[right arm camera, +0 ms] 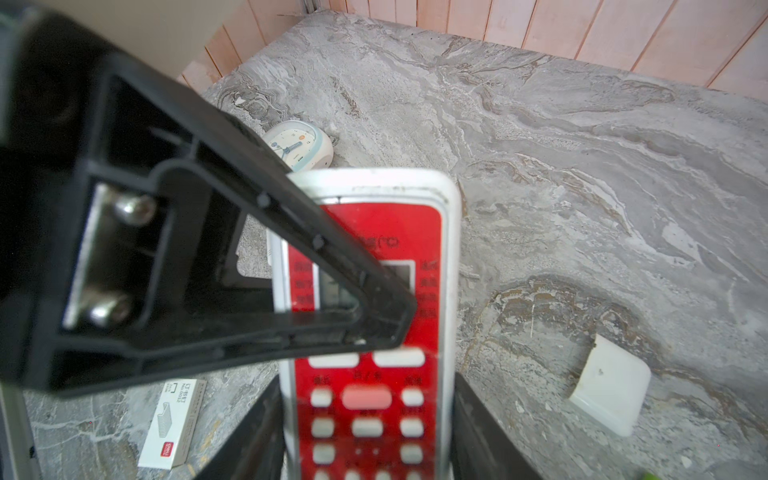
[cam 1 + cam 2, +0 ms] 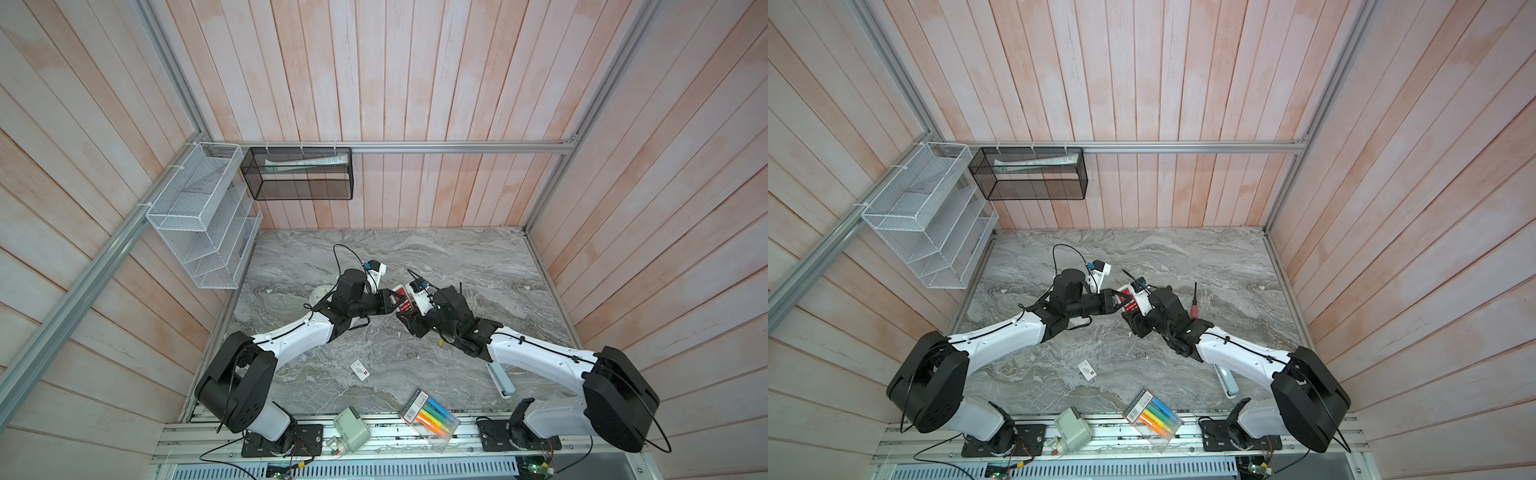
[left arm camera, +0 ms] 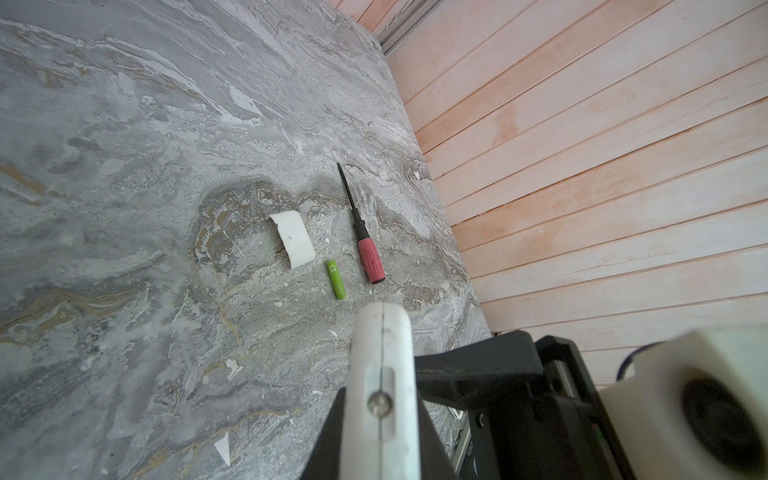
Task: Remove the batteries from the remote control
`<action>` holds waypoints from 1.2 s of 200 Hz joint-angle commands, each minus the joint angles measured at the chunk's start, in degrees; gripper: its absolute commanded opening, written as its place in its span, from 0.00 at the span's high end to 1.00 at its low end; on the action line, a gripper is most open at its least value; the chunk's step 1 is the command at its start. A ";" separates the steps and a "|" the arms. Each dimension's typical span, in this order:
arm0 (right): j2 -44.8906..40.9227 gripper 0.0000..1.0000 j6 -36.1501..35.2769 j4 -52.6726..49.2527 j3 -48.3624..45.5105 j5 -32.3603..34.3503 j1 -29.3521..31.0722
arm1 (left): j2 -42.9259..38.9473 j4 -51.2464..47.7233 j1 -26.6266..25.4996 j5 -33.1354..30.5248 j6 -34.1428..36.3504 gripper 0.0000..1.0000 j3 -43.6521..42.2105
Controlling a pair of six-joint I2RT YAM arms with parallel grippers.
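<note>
The remote control point(image 1: 374, 232), white with a red button face, is held off the table between both arms. My right gripper point(image 1: 368, 382) is shut on its two long sides. My left gripper point(image 3: 380, 399) is shut on its far end, front and back; the remote point(image 3: 382, 332) shows edge-on between those jaws. One left finger point(image 1: 249, 232) crosses the red face. In both top views the grippers point(image 2: 397, 299) point(image 2: 1133, 318) meet at the table's middle. One green battery point(image 3: 336, 279) lies on the marble beside a white cover piece point(image 3: 293, 237). The remote's back is hidden.
A red-handled screwdriver point(image 3: 365, 245) lies next to the battery, near the right wall. A small round clock point(image 1: 301, 143) sits behind the left arm. A staple box point(image 2: 360, 369), a marker pack point(image 2: 430, 415) and a pale blue tool point(image 2: 500, 380) lie towards the front edge.
</note>
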 commanded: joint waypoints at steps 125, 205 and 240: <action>0.99 0.34 -2.88 2.35 2.76 0.29 0.38 | -2.78 0.64 0.27 -4.93 -2.42 0.96 -0.34; -3.08 0.27 -6.17 0.78 1.27 7.38 0.46 | -4.12 -3.80 1.17 -13.64 -4.57 0.97 1.28; -3.44 0.27 -9.62 0.65 0.92 13.65 2.97 | -4.71 -5.35 1.60 -17.81 -6.82 0.97 1.86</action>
